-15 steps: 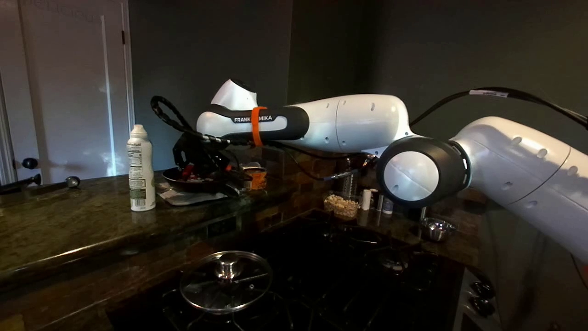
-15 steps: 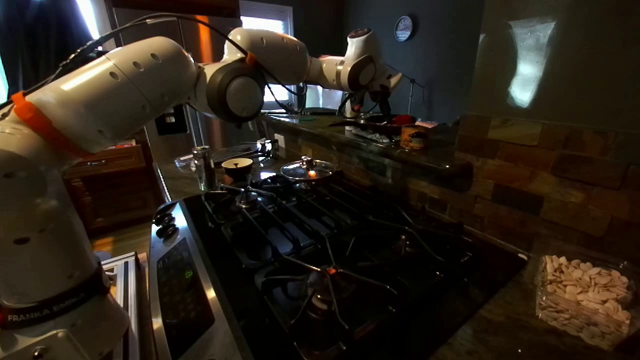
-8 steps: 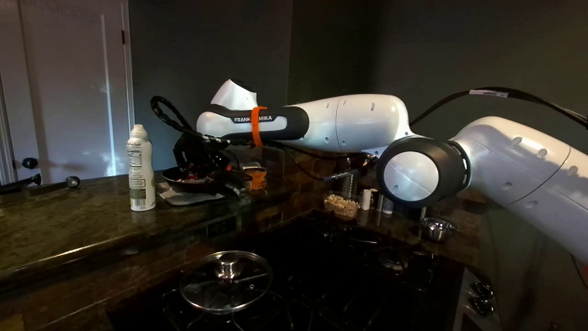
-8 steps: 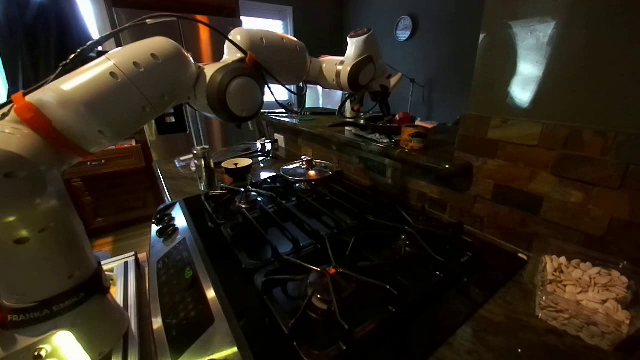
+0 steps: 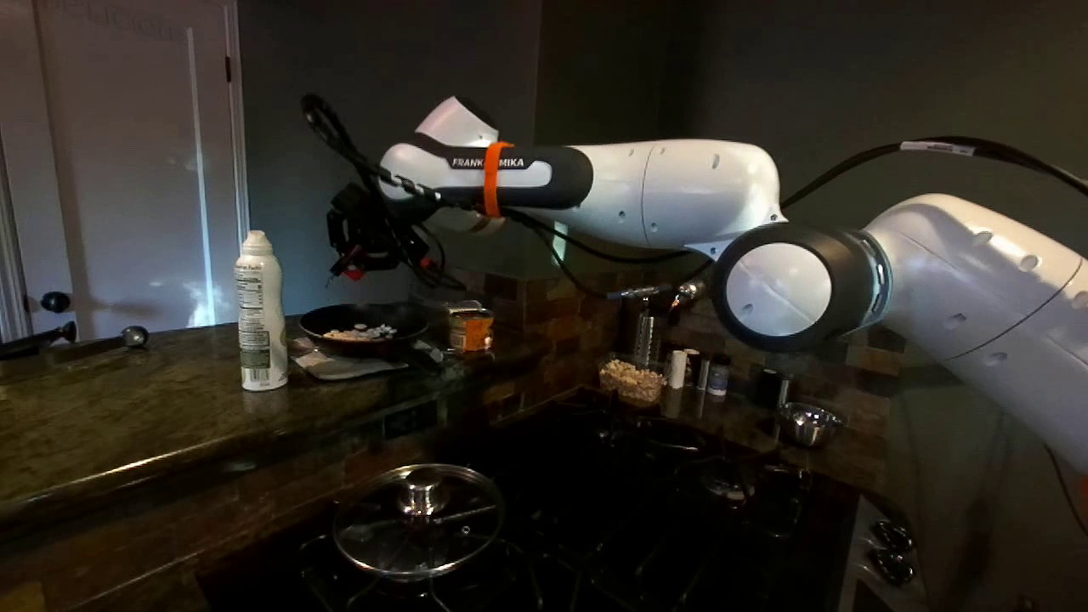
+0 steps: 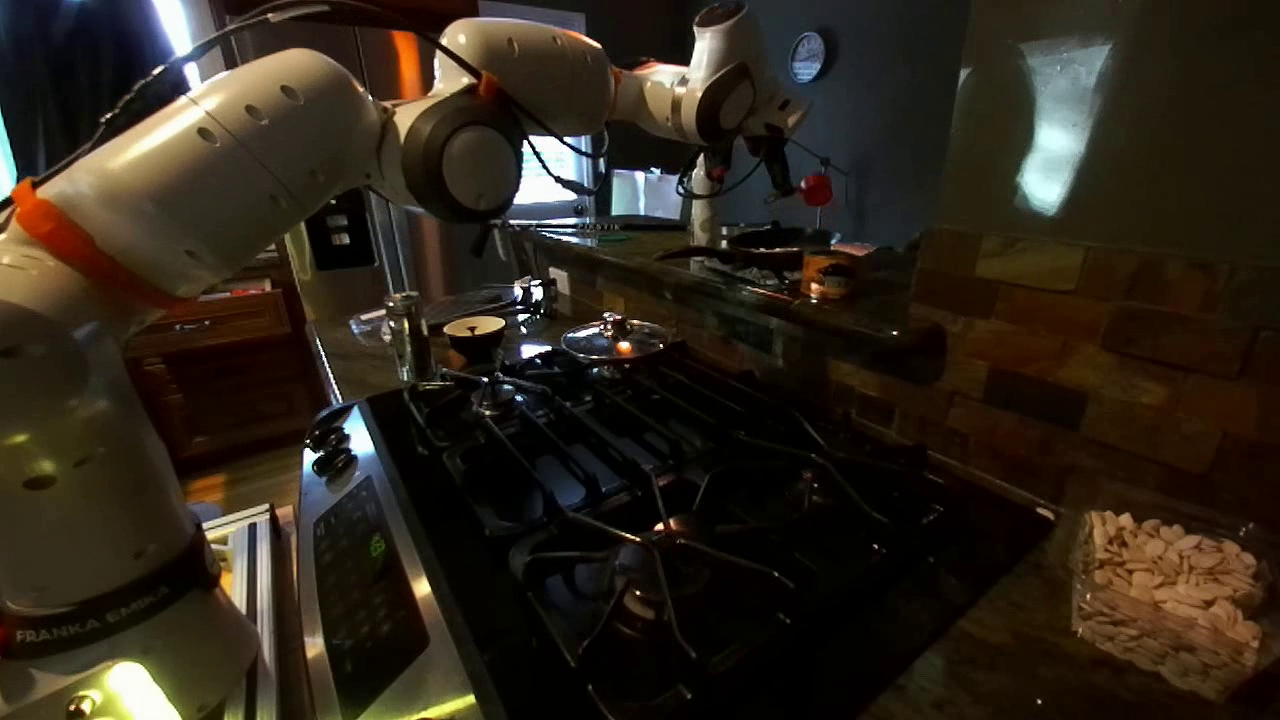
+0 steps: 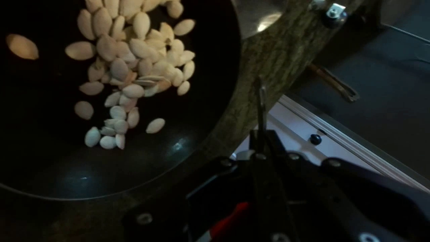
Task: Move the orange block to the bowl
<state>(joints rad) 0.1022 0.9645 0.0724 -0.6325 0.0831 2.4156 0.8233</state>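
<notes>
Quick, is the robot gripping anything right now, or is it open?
End effector: closed, holding a small red object, apparently by its thin metal handle.

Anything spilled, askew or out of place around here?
No spill shows: in the wrist view, the pumpkin seeds lie inside the frying pan. Slightly odd: the glass lid lies on the stove while the pan is up on the raised counter.

- Dark pan (image 7: 201, 114), left, cut off.
- Pale seeds (image 7: 144, 60) heaped in it, a few loose.
- Stone counter (image 7: 272, 57) just beside pan.
- My pincer (image 7: 262, 137), lower right: blurred, its fingers closed.
- Thin metal strip (image 7: 262, 104) at its tip.
- Red patch (image 7: 231, 220) among black parts, mostly hidden.
- White door (image 7: 295, 137) beyond, dark knob (image 7: 315, 139).
</notes>
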